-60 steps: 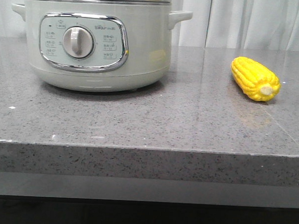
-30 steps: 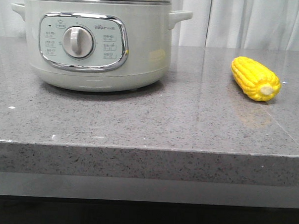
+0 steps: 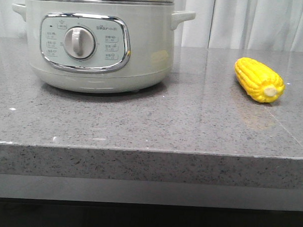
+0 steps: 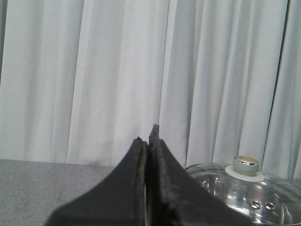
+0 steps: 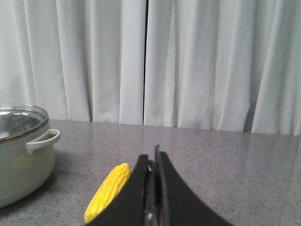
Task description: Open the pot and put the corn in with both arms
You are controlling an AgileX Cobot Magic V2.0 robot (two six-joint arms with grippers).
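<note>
Grey stone desk (image 3: 141, 128), white curtains (image 5: 188, 61) behind. One pot (image 3: 99, 41), glass lid (image 4: 244, 188) on. One corn (image 3: 258, 80) well apart. Left end effector (image 4: 148, 139) and right end effector (image 5: 153, 157) both clenched, empty.

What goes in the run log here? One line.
pot: lid on | corn: on counter, right of pot | both jaws shut, empty

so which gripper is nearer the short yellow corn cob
Right. The right gripper, shut, is high above the table, well away from the short yellow corn cob; the left gripper, shut, is also up in the air, well away from the pale-green pot's glass lid.
</note>
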